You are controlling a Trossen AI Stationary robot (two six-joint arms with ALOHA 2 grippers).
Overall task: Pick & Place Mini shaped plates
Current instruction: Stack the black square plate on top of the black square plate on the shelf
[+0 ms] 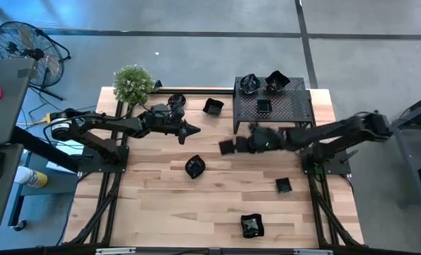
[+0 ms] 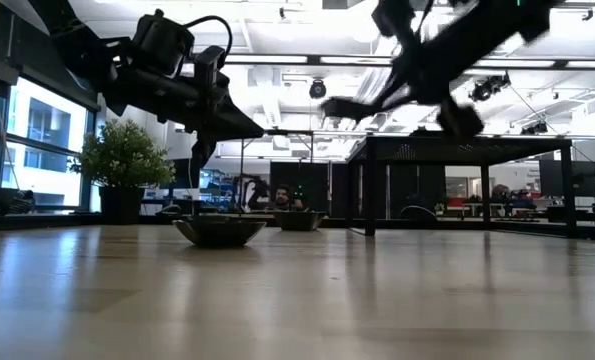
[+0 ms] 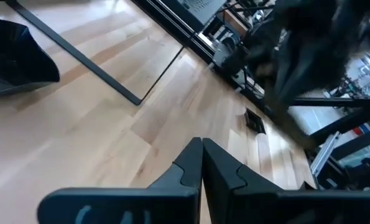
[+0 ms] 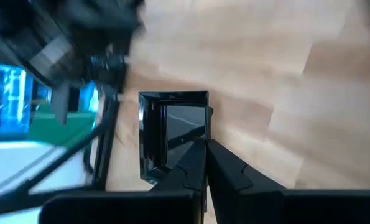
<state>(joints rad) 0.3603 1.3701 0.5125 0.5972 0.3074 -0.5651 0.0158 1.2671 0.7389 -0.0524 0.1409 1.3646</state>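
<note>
Right gripper [image 1: 226, 146] pinches a small shiny black square plate [image 4: 172, 134] by its rim, held up in the air over the middle of the light wooden desk [image 1: 160, 191], just in front of the big black metal stand with holes [image 1: 288, 108]. Left gripper [image 1: 194, 130] has its two fingers pressed together with nothing between them, and it hangs above the desk near the back left, close to the green bushy plant [image 1: 133, 83]. More tiny black plates lie about: a wavy one [image 1: 194, 166] near the middle (right below the left gripper), a square one [image 1: 284, 185] toward the right edge, one [image 1: 252, 226] by the front edge, and one [image 1: 213, 107] near the back edge.
</note>
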